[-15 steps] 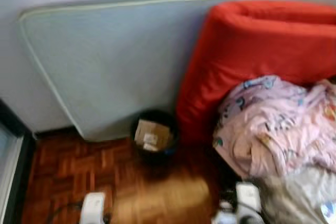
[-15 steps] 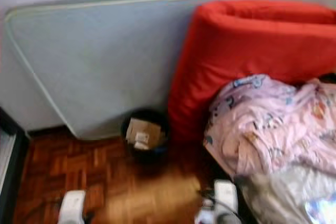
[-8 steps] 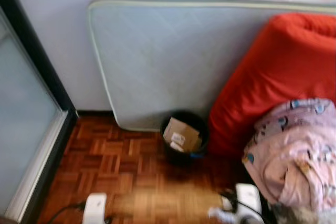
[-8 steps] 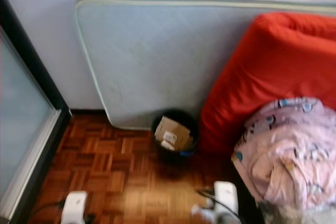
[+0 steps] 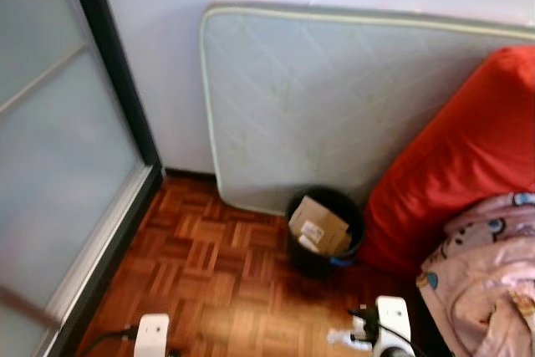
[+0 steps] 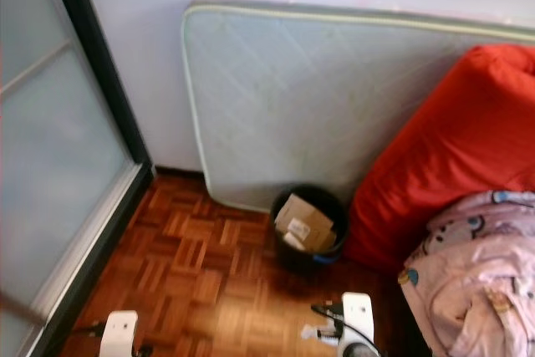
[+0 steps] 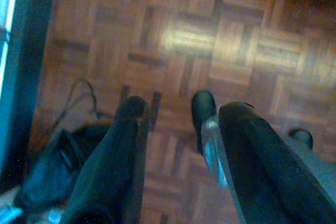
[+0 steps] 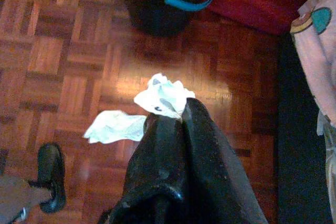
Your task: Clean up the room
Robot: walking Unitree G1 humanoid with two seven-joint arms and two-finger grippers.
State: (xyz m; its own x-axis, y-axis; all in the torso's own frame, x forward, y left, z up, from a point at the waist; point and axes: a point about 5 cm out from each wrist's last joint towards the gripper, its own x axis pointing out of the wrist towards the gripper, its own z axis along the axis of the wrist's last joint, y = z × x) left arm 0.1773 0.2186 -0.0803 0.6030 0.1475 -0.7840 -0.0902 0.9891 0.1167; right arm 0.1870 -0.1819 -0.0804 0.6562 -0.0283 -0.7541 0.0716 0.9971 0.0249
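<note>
A black waste bin (image 5: pixel 324 236) with a blue handle stands on the parquet floor against the mattress, and a cardboard box (image 5: pixel 318 223) sits inside it. My right gripper (image 8: pixel 176 109) is shut on a crumpled white paper (image 8: pixel 160 97), held low over the floor a short way in front of the bin (image 8: pixel 157 3). The paper (image 5: pixel 341 338) shows beside my right wrist (image 5: pixel 391 323) in the left eye view. My left gripper (image 7: pixel 181 111) hangs open over bare parquet with nothing between its fingers.
A pale mattress (image 5: pixel 334 98) leans on the wall behind the bin. A red cushion (image 5: pixel 468 156) and a pink blanket (image 5: pixel 489 286) lie to the right. A frosted sliding door (image 5: pixel 58 148) bounds the left. A dark bag with a cable (image 7: pixel 52 177) lies on the floor.
The camera has swung to the left: the sliding door has come into view and the bin, red cushion and blanket sit further right in the picture. The paper stays in my right gripper.
</note>
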